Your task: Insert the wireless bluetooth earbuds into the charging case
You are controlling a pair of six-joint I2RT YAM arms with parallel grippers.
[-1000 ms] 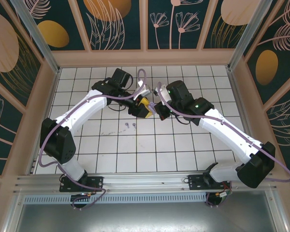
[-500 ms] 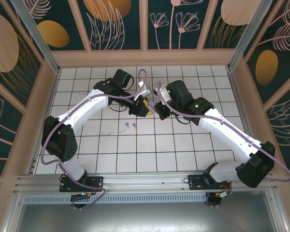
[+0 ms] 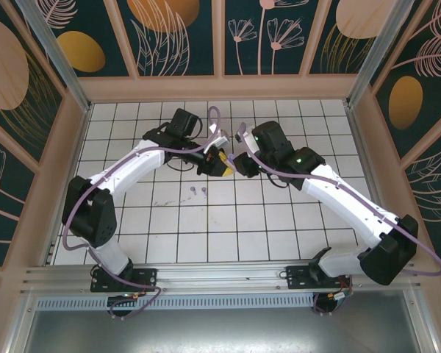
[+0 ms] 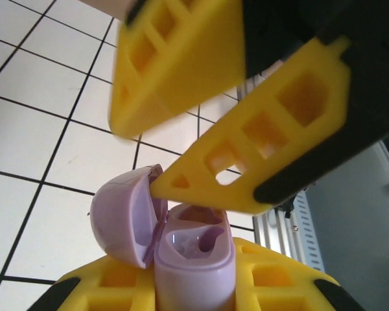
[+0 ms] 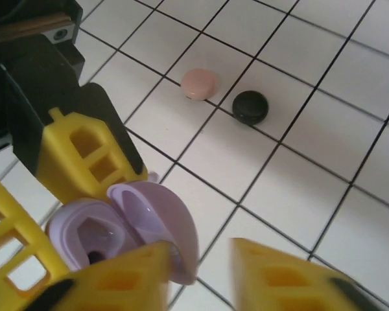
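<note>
Two lilac earbuds (image 3: 193,191) (image 3: 204,190) lie on the white tiles, below and to the left of both grippers. My left gripper (image 3: 220,162) (image 4: 194,288) is shut on the base of the lilac charging case (image 4: 196,259) (image 5: 84,236), held above the table. The case's lid (image 4: 120,214) (image 5: 157,220) stands open on its hinge, and both earbud wells look empty. My right gripper (image 3: 242,165) (image 5: 198,275) is open right beside the case, one yellow fingertip (image 5: 126,275) (image 4: 181,184) against the lid's rim, the other clear of it.
A pink round case (image 5: 198,84) and a black round case (image 5: 250,107) sit closed on the tiles beyond the right gripper. A wooden frame (image 3: 220,88) walls in the tiled floor on three sides.
My right gripper has opened and its fingers have come apart at the lid. My left gripper has closed tighter on the case's base. Both arms have barely shifted.
</note>
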